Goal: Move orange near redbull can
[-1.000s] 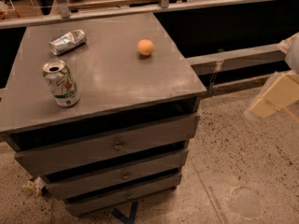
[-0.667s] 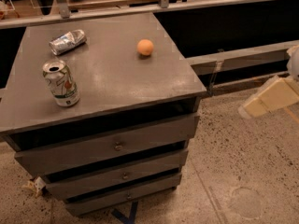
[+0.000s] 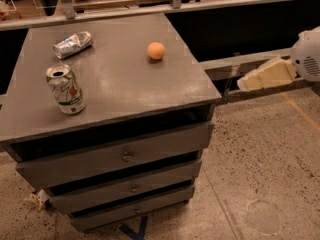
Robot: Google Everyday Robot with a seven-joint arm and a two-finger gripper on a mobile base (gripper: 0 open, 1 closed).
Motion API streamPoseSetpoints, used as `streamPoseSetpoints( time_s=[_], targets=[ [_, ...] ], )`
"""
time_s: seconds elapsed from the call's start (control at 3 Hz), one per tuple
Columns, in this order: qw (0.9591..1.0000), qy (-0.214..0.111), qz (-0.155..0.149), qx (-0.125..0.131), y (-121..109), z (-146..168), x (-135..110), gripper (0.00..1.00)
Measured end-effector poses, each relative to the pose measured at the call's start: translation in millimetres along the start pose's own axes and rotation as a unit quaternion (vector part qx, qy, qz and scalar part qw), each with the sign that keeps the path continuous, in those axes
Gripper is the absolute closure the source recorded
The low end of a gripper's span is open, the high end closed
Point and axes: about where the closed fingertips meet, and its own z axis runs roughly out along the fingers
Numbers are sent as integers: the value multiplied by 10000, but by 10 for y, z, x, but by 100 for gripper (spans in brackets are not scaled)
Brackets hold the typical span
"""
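Note:
The orange [image 3: 156,50] sits on the grey cabinet top [image 3: 125,79], toward its back right. The redbull can [image 3: 73,44], slim, silver and crumpled, lies on its side at the back left of the top, well apart from the orange. My gripper [image 3: 250,81] is at the right of the view, off the cabinet's right side and well above the level of its top, its cream-coloured end pointing left toward the cabinet. It holds nothing that shows.
A wider white can [image 3: 66,89] with green and red markings stands upright at the front left of the top. The cabinet has three drawers [image 3: 125,156] below. A rail and dark shelving [image 3: 240,19] run behind. Speckled floor [image 3: 270,174] lies to the right.
My gripper has moved left and farther back, closer to the cabinet's right side. The orange and both cans have not moved.

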Motion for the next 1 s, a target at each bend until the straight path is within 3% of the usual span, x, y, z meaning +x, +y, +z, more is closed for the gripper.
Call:
streamPoseSetpoints(
  time_s=[0.33, 0.67, 1.0],
  targets=[
    [9958, -864, 66, 289, -369, 294, -433, 0],
    [9873, -1577, 57, 173, -583, 711, -845, 0],
    [9809, -1930, 102, -229, -629, 1154, -1047, 0]
  ],
)
